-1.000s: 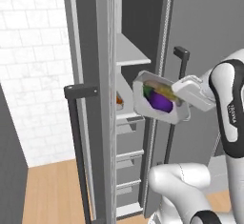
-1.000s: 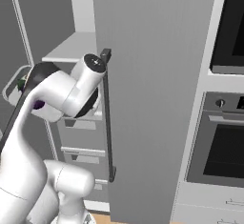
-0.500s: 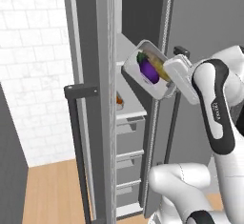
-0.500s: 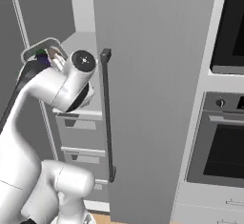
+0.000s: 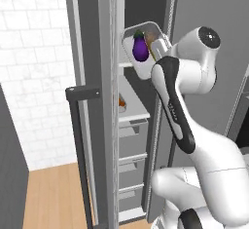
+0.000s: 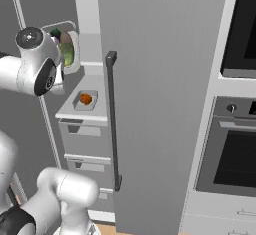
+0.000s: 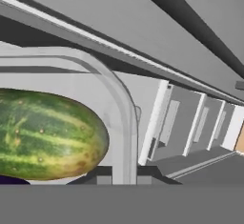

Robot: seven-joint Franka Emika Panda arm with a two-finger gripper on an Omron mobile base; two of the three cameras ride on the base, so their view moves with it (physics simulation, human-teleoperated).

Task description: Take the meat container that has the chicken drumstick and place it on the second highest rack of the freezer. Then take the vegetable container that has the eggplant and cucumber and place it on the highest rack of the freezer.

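One job looks done: the meat tray (image 6: pixel 85 100) with the drumstick (image 6: pixel 85 99) sits on the lower freezer shelf (image 6: pixel 70 112). The pincer (image 7: pixel 124 173), pinched on the vegetable tray (image 5: pixel 127 43), holds it tipped up at 12 o'clock from that shelf, eggplant (image 5: pixel 140 50) and cucumber (image 7: pixel 47 135) inside. Setting it level on the top shelf (image 5: pixel 125 65) remains.

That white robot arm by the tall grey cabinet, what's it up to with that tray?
The white robot arm's hand is shut on the rim of a pale grey tray holding a dark purple eggplant and a green cucumber. It holds the tray tipped steeply at the open grey freezer, level with the upper pale shelf. On the shelf below, a second tray with an orange-brown chicken drumstick already sits.
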